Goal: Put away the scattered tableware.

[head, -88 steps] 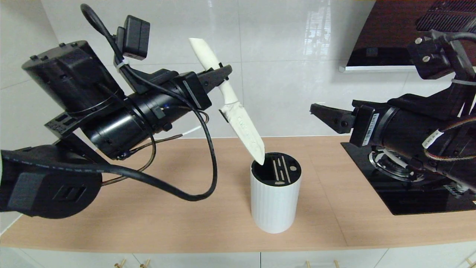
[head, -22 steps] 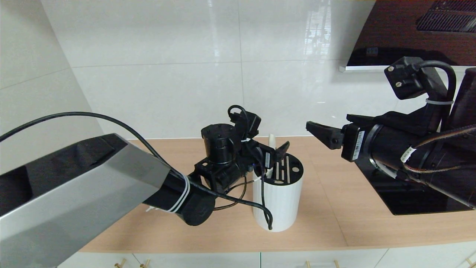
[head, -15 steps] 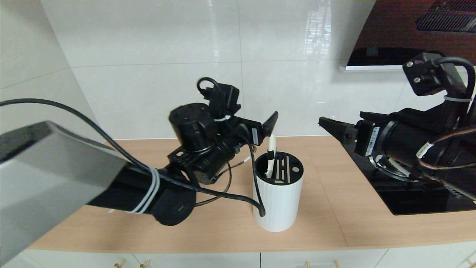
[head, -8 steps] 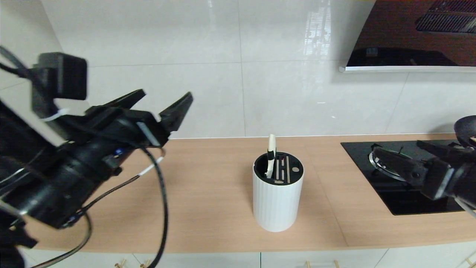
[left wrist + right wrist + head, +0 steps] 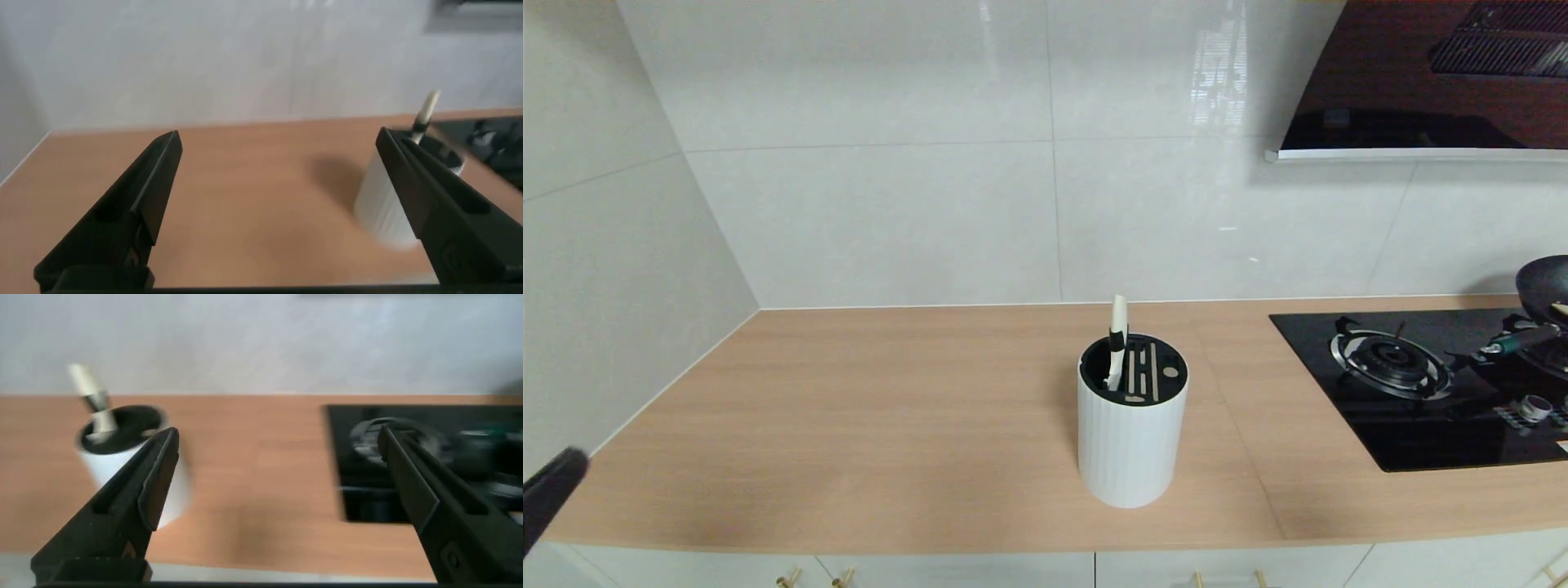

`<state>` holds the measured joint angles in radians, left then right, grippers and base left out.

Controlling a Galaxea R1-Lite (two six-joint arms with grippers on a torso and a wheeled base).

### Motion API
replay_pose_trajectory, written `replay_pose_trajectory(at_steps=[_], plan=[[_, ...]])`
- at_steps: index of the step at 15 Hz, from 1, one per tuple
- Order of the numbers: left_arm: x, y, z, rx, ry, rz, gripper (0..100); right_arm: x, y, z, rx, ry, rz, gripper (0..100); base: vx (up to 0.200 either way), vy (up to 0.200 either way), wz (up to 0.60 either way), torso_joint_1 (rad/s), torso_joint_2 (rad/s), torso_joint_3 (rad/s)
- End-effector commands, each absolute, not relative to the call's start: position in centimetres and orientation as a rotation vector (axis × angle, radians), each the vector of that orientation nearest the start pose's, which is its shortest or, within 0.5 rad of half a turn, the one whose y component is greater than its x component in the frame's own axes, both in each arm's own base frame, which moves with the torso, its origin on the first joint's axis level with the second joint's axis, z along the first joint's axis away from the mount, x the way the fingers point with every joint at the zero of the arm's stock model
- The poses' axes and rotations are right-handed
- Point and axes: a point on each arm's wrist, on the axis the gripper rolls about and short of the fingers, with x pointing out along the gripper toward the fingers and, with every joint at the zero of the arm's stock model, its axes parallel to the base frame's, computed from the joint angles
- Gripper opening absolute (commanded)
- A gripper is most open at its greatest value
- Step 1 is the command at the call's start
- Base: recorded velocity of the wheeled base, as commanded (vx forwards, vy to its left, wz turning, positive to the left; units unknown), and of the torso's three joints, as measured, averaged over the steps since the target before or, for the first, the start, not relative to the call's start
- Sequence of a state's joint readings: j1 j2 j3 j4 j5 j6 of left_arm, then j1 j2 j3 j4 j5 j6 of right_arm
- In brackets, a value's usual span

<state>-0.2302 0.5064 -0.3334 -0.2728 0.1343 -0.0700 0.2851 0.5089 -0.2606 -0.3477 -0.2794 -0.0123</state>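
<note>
Both arms pulling back from holder (image 5: 1131,441); L gripper (image 5: 278,144) & R gripper (image 5: 278,434) hanging wide open, empty. Knife (image 5: 1118,314) now sitting blade-down in holder, so this item's prob. done.

One knife (image 5: 1118,323), one holder (image 5: 1131,445) (white).

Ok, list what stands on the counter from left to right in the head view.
white knife holder → burner ring → wok
</note>
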Motion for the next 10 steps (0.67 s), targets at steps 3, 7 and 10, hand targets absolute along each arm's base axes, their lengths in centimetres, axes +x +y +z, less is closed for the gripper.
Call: replay_pose_trajectory(at_steps=[3, 7, 10], plan=[[-4.4, 0.5, 16.4, -0.137, -0.278, -0.012, 100, -3.3, -1.1, 16.5, -0.013, -0.28, -0.144, 100, 0.0, 0.0, 0.0, 0.0, 0.0, 0.0], [-4.4, 0.3, 13.1, -0.177, -0.226, 0.09, 100, -3.0, -1.1, 14.2, 0.039, -0.226, -0.152, 100, 0.0, 0.0, 0.0, 0.0, 0.0, 0.0], [-2.4, 0.3, 9.0, -0.107, -0.149, 0.125, 100, -2.0, -1.1, 11.7, 0.034, -0.222, -0.304, 100, 0.0, 0.0, 0.0, 0.0, 0.0, 0.0]])
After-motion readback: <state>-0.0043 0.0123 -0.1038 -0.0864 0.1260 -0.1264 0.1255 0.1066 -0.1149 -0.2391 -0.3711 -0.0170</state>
